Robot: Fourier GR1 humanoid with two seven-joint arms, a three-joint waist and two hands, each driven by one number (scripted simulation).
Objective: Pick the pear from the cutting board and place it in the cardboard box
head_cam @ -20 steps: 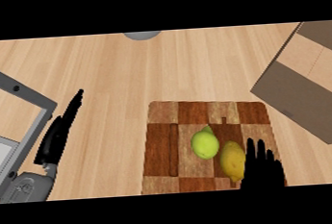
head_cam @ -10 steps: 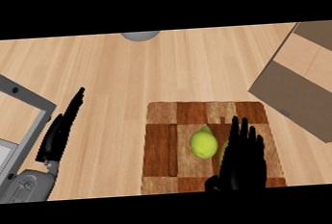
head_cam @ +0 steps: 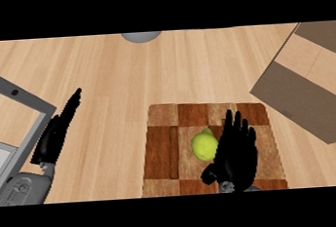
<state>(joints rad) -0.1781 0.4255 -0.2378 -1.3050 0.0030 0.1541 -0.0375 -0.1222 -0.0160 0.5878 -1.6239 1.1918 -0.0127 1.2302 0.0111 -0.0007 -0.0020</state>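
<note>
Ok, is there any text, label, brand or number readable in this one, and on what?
None can be read.
The box shows plain brown faces.
The board shows only its wood checker pattern.
The pear shows no sticker.
The grey frame at the left edge has a small dark dot, with no lettering that can be made out.

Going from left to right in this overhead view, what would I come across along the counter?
Grey metal frame → left hand, resting open → pear on the cutting board → right hand, open beside the pear → cardboard box.
</note>
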